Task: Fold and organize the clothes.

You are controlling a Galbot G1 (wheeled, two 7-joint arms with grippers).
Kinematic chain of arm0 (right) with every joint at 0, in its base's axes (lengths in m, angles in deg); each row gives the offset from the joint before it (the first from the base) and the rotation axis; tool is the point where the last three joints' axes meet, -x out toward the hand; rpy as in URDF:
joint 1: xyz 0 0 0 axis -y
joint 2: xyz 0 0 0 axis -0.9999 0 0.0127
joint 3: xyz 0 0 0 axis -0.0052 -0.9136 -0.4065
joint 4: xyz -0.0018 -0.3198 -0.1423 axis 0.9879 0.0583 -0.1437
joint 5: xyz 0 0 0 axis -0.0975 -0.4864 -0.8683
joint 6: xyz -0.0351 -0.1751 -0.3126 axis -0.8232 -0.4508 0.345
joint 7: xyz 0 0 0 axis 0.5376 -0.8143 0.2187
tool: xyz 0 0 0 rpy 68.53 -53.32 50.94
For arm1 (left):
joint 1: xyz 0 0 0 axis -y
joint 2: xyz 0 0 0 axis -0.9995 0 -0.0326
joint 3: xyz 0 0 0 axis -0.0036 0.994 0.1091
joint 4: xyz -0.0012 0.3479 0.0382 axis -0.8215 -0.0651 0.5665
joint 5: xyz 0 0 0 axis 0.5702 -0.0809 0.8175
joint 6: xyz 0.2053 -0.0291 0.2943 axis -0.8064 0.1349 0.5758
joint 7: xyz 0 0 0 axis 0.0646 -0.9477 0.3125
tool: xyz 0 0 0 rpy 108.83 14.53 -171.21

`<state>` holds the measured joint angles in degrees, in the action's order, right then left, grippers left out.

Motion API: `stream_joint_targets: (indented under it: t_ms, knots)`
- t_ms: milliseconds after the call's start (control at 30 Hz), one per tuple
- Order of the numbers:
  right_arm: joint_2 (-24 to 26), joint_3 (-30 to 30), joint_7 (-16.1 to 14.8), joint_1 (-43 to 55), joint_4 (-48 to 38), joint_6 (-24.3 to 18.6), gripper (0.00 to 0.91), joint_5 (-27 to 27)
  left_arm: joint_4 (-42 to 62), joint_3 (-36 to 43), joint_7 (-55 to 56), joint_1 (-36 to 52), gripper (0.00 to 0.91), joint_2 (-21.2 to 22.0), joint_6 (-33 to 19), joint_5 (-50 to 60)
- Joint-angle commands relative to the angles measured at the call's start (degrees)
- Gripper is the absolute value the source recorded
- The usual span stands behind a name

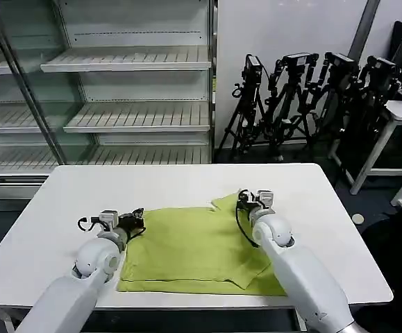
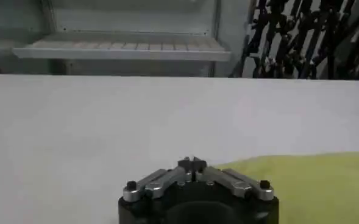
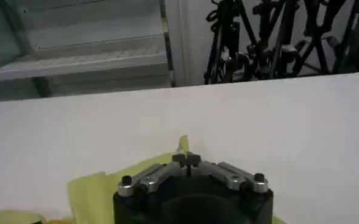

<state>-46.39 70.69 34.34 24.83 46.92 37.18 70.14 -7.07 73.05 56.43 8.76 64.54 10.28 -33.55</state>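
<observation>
T-shirt (image 1: 194, 250): lime green, lying partly folded on the white counter (image 1: 180, 184), near its front edge.
Left gripper (image 1: 135, 223): at the shirt's left edge; fingers (image 2: 184, 164) closed together, fabric just beside them, no cloth seen between.
Right gripper (image 1: 246, 198): at the shirt's far right corner; fingers (image 3: 180, 159) pinched on a raised tip of fabric.
Background: shelves (image 1: 131, 62), tripods (image 1: 305, 90).

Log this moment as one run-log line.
left gripper: jaws shut at T-shirt far-left corner | right gripper: jaws shut, pinching far-right sleeve | T-shirt on table
</observation>
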Motion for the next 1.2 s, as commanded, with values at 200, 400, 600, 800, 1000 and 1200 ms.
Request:
stream_joint_targets:
  t_ms: [200, 400, 600, 800, 1000, 1200]
  knots:
    - [3.0, 3.6, -0.8, -5.8, 12.7, -2.4, 0.000, -0.7, -9.4, -4.7, 0.3, -3.8, 0.020, -2.0, -1.5, -1.8]
    - [6.0, 6.4, -1.0, -11.9, 21.6, -2.2, 0.000, -1.7, -15.3, -6.8, 0.2, -8.9, 0.020, -3.7, -1.4, -1.3]
    - [9.0, 9.2, -1.1, -22.6, 31.2, -2.3, 0.000, -3.4, -20.1, -9.5, 0.0, -14.7, 0.020, -5.8, -1.7, -1.3]
    - [11.0, 12.3, -1.1, -30.2, 36.7, -2.5, 0.000, -3.9, -23.6, -11.3, -0.5, -19.5, 0.020, -7.0, -2.0, -1.3]
    - [11.6, 16.2, -1.8, -36.6, 40.8, -2.7, 0.000, -4.4, -26.1, -13.1, -1.1, -24.3, 0.020, -7.6, -2.5, -0.2]
    - [11.0, 18.6, -2.8, -43.5, 43.2, -3.7, 0.000, -6.4, -27.7, -13.9, -1.2, -28.3, 0.020, -7.3, -2.3, 0.6]
